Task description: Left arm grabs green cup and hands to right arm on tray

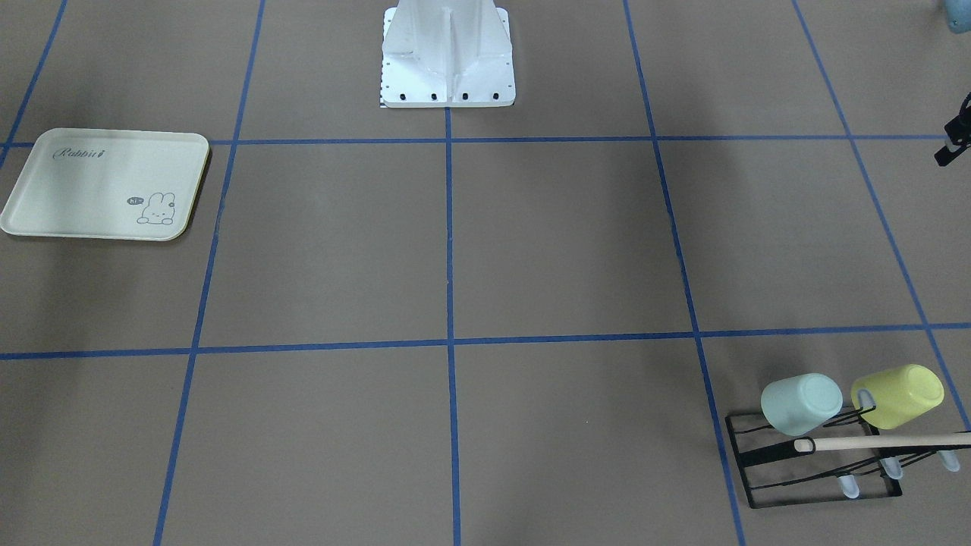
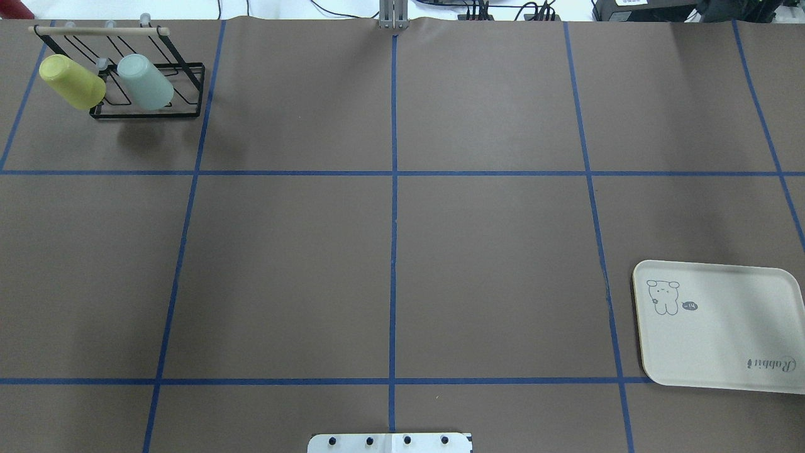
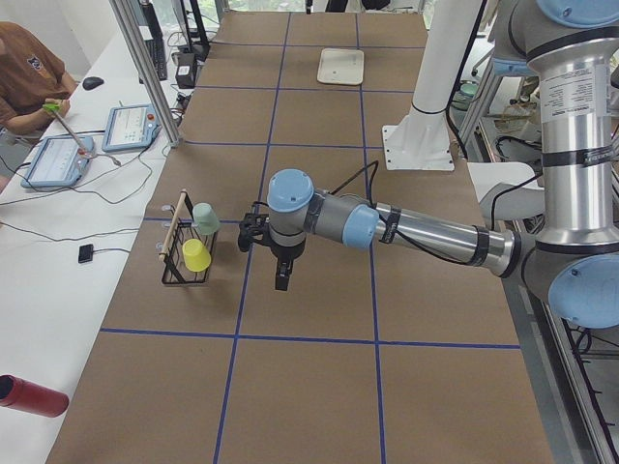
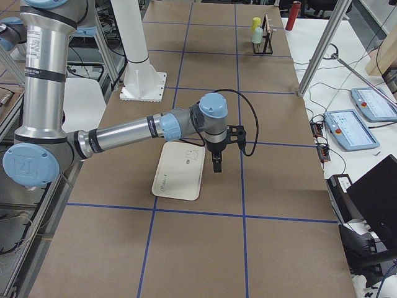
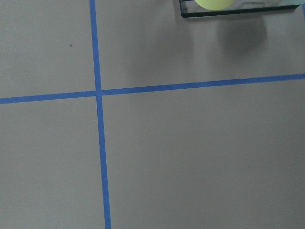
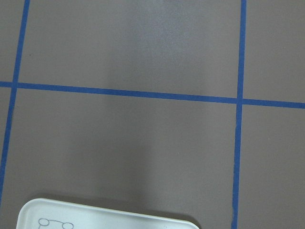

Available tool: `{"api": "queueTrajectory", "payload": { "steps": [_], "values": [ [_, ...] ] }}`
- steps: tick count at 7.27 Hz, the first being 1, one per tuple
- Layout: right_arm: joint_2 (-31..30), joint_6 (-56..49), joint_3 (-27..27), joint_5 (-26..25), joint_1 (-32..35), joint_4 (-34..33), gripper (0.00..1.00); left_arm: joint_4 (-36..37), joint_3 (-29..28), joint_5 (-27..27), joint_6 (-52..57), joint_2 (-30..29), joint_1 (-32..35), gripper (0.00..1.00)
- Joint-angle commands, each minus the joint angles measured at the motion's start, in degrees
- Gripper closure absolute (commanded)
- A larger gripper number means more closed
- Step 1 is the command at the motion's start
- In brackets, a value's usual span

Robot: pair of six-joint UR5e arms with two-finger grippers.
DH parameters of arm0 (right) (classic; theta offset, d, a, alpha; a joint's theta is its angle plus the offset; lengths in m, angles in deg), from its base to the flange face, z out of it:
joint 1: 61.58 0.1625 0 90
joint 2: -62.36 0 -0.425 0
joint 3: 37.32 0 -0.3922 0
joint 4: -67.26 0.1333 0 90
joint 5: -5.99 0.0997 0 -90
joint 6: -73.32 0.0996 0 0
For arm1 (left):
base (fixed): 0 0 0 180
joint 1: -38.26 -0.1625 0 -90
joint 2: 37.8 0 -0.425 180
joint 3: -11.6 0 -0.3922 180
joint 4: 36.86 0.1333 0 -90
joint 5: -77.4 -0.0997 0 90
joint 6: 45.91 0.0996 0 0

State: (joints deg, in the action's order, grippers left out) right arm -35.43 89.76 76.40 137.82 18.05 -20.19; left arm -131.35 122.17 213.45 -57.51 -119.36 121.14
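The green cup sits mouth-down and tilted on a peg of the black wire rack, beside a yellow cup. It also shows in the overhead view at the far left corner. The cream tray lies empty at the near right. My left gripper hangs above the table, a short way from the rack, fingers pointing down. My right gripper hangs just beside the tray. Both show only in the side views; they are open.
The rack has a wooden handle bar on top. Blue tape lines grid the brown table. The robot's white base stands at mid table edge. An operator with tablets sits beyond the far edge.
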Motion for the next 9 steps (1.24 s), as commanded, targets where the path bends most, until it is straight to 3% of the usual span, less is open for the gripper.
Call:
{"api": "queueTrajectory", "payload": {
  "steps": [1, 9],
  "values": [
    [0.05, 0.09, 0.01, 0.0, 0.0, 0.0, 0.0, 0.09, 0.0, 0.09, -0.17, 0.0, -0.09, 0.0],
    [0.58, -0.44, 0.01, -0.09, 0.0, 0.09, 0.0, -1.41, -0.09, -0.09, 0.0, 0.26, -0.97, 0.0]
  ]
}}
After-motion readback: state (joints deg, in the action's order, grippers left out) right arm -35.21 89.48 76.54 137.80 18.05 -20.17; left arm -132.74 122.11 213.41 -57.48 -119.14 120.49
